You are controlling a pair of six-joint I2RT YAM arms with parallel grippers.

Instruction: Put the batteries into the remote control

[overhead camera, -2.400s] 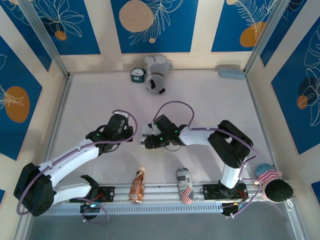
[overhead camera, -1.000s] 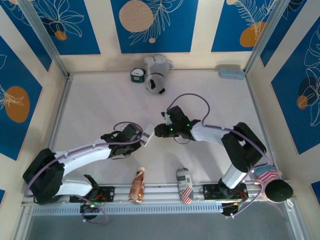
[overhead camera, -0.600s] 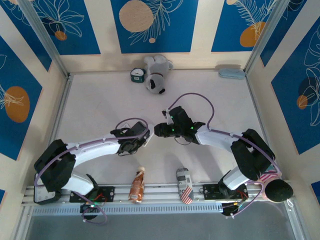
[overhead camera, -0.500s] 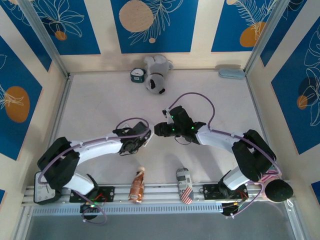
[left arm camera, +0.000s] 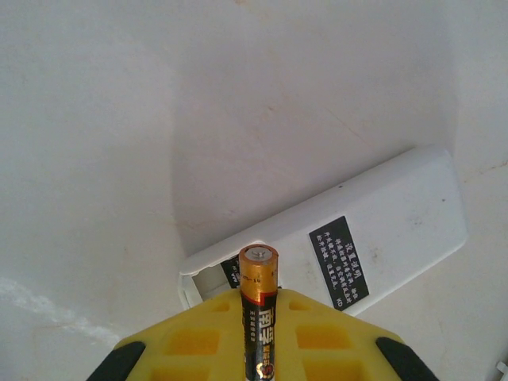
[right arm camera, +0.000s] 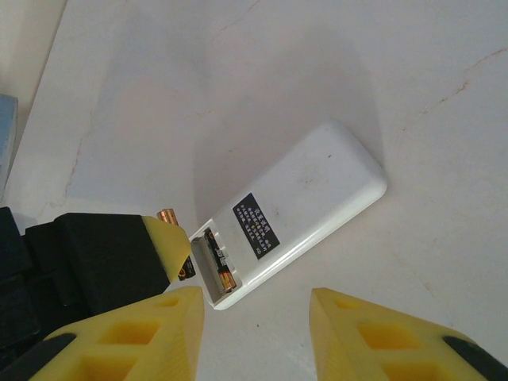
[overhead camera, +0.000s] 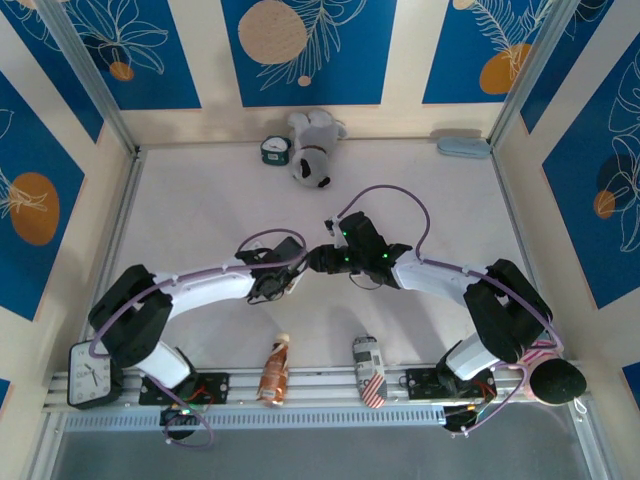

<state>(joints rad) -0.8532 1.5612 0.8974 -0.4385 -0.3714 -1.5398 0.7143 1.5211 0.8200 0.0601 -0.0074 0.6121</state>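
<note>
Small white rectangular remote control (right arm camera: 302, 206) lies back-up near the middle of the white table (overhead camera: 200, 200), compartment open. One dark, copper-ended cylindrical battery (right arm camera: 216, 262) sits inside. Left end effector (left arm camera: 258, 333) pinches the second battery (left arm camera: 259, 286), tip at the compartment's edge. Right end effector (right arm camera: 254, 333) spread wide above the remote control

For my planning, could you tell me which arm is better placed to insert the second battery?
Left: the left gripper holds the second battery at the remote's open compartment, where the first battery lies; the right gripper hovers open.
</note>
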